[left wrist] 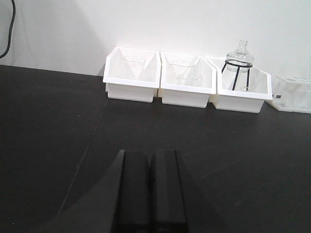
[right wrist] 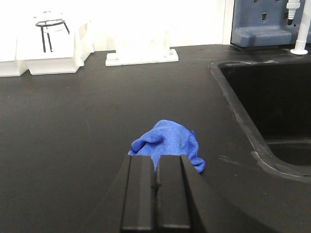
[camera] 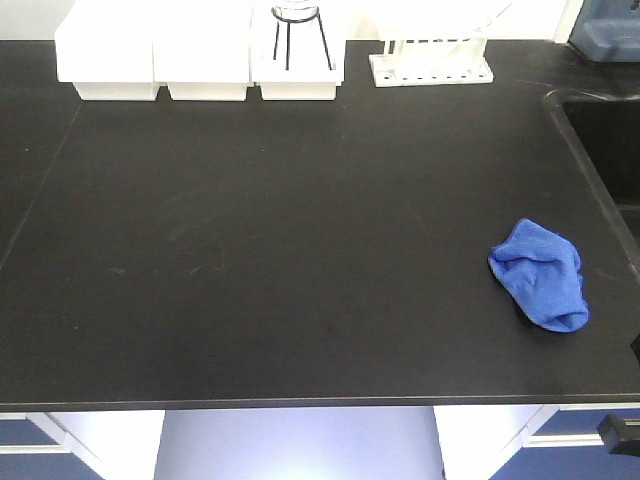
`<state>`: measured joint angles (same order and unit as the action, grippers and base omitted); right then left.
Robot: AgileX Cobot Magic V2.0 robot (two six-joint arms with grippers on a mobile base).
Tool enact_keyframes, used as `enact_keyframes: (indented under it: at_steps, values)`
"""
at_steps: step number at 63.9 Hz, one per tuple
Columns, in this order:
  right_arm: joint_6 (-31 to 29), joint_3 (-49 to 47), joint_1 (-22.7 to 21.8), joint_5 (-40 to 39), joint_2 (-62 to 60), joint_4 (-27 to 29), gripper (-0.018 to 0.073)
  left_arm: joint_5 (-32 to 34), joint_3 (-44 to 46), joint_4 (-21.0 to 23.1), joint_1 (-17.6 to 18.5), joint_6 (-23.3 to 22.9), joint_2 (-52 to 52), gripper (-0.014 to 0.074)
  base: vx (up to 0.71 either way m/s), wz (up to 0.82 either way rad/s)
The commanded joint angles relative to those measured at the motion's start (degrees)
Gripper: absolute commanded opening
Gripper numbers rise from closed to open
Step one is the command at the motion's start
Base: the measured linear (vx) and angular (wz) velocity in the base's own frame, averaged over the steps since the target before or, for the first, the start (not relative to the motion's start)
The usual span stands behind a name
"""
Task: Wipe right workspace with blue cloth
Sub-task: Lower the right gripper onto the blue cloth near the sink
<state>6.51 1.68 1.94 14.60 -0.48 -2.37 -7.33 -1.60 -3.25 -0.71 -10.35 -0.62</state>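
- The left gripper [left wrist: 149,156] shows at the bottom of the left wrist view. Its two dark fingers are pressed together with only a thin seam between them, and nothing is held.
- The right gripper [right wrist: 156,160] is closed the same way, its fingers meeting flat and gripping nothing.
- The blue cloth [right wrist: 170,141] lies crumpled in a loose heap at 12 o'clock from the right gripper's tips, just past them in that view. I cannot tell whether it touches them.
- In the front view the cloth sits at about 4 o'clock from the middle of the black worktop [camera: 250,230], near the right edge and towards the front edge.
- The worktop around the cloth is matt black with faint pale smears.
- A black sink [right wrist: 272,102] is sunk into the worktop at 2 o'clock from the cloth, its rounded lip close beside it.
- At the back, at 11 o'clock from the worktop's middle, three white bins [left wrist: 184,80] stand side by side, touching.
- A black wire stand [left wrist: 238,73] holding a clear glass flask [left wrist: 240,51] sits in the rightmost bin.
- A white test-tube rack [camera: 430,62] stands just right of the bins, at 1 o'clock.
- A blue unit [right wrist: 262,22] stands behind the sink against the white wall.
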Motion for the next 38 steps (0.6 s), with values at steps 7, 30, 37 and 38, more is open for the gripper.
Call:
enact_keyframes:
  at_steps: [7,30,37,38]
  values:
    - [-0.2,1.1,0.1,-4.8,-0.8,-0.4,-0.0007,4.5,-1.8,0.4,0.3,-0.5,-0.9,-0.0006,0.00,0.00]
    - [-0.2,1.1,0.1,-4.8,-0.8,-0.4,-0.0007,4.5,-1.8,0.4,0.3,-0.5,-0.9,-0.0006,0.00,0.00]
    - [-0.2,1.1,0.1,-4.8,-0.8,-0.4,-0.0007,4.5,-1.8,0.4,0.3,-0.5,-0.9,-0.0006,0.00,0.00]
    - [-0.2,1.1,0.1,-4.8,-0.8,-0.4,-0.0007,4.5,-1.8,0.4,0.3,-0.5,-0.9,-0.0006,0.00,0.00]
